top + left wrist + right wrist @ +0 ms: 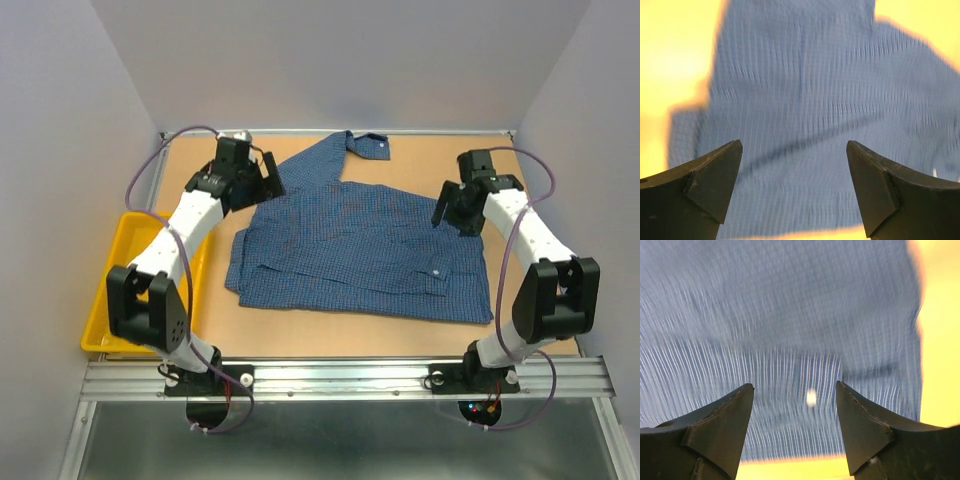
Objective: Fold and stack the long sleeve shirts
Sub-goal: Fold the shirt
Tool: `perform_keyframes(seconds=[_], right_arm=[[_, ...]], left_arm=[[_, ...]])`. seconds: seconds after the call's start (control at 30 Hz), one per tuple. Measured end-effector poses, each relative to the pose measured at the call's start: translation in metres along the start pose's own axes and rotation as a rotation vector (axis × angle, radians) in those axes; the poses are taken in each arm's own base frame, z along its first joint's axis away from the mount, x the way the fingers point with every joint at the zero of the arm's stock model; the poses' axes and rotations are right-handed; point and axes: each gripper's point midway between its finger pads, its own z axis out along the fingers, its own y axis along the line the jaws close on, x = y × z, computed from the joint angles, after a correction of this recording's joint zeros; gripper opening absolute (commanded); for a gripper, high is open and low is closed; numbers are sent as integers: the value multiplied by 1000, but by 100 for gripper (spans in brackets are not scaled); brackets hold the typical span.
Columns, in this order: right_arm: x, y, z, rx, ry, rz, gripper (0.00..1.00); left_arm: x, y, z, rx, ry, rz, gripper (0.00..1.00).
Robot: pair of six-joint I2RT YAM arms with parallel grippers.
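A blue finely checked long sleeve shirt (pixel 360 250) lies partly folded across the middle of the table, one sleeve with its cuff (pixel 372 146) reaching toward the back wall. My left gripper (pixel 268 177) hovers at the shirt's back left corner, open with nothing between its fingers. My right gripper (pixel 448 212) hovers over the shirt's back right edge, open as well. In the left wrist view the blurred blue cloth (pixel 805 115) fills the space beyond the open gripper (pixel 794 145). The right wrist view shows cloth with a small white button (pixel 811 397) between the spread fingers of the gripper (pixel 794 386).
A yellow tray (pixel 128 250) sits at the table's left edge beside the left arm. White walls close in the back and both sides. An aluminium rail (pixel 340 378) runs along the near edge, carrying both arm bases.
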Motion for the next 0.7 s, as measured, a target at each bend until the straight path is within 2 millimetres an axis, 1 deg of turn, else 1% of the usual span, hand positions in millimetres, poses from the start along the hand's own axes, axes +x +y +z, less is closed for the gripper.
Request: perform_keyframes(seconds=[0.03, 0.1, 0.13, 0.2, 0.27, 0.33, 0.43, 0.5, 0.57, 0.63, 0.7], right_arm=[[-18, -3, 5, 1, -26, 30, 72], [-42, -9, 14, 9, -56, 74, 72], [-52, -10, 17, 10, -69, 87, 72], [-71, -16, 29, 18, -89, 112, 72], [-85, -20, 40, 19, -102, 126, 71], [-97, -24, 54, 20, -111, 130, 69], [-108, -27, 71, 15, -117, 111, 68], [-114, -25, 80, 3, -120, 91, 68], [-120, -20, 90, -29, -123, 55, 68], [-125, -16, 100, -55, -128, 12, 70], [-127, -12, 107, -78, -129, -38, 70]], left_arm=[[-19, 2, 8, -9, -35, 6, 95], [-48, 10, 32, -46, -64, 15, 95], [-57, 15, 46, -63, -68, 25, 94], [-64, 24, 73, -92, -49, 50, 93], [-65, 32, 109, -113, -12, 82, 91], [-57, 41, 140, -130, 28, 111, 91], [-40, 56, 170, -155, 92, 138, 89], [-33, 63, 185, -163, 120, 153, 88], [-29, 67, 192, -169, 133, 160, 88], [-36, 65, 194, -161, 119, 167, 86], [-43, 62, 194, -151, 99, 173, 80]])
